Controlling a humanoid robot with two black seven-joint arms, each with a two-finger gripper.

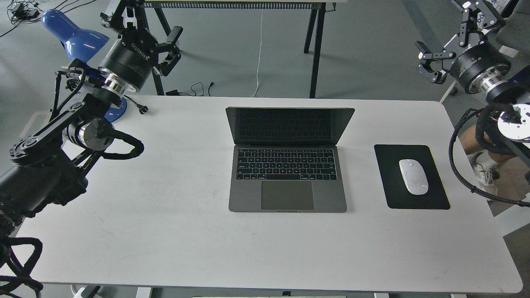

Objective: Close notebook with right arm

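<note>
White table (165, 215) holds an open notebook (287, 165). Right gripper (428, 64) hovers wide and empty, well right of it; closing apparently hasn't begun, so reaching the lid's top edge comes next.

We are holding both arms raised and spread wide, one at each side of the frame. Our left arm (62, 136) is coming in from the lower left and bending up toward the upper left, where its gripper (167, 49) is pointing right with its two fingers standing apart. Our right arm (492, 82) is entering from the right edge, its wrist angling up and to the left. The right gripper (428, 62) is facing left, and its fingers appear parted, though they are showing small and dark here.
</note>
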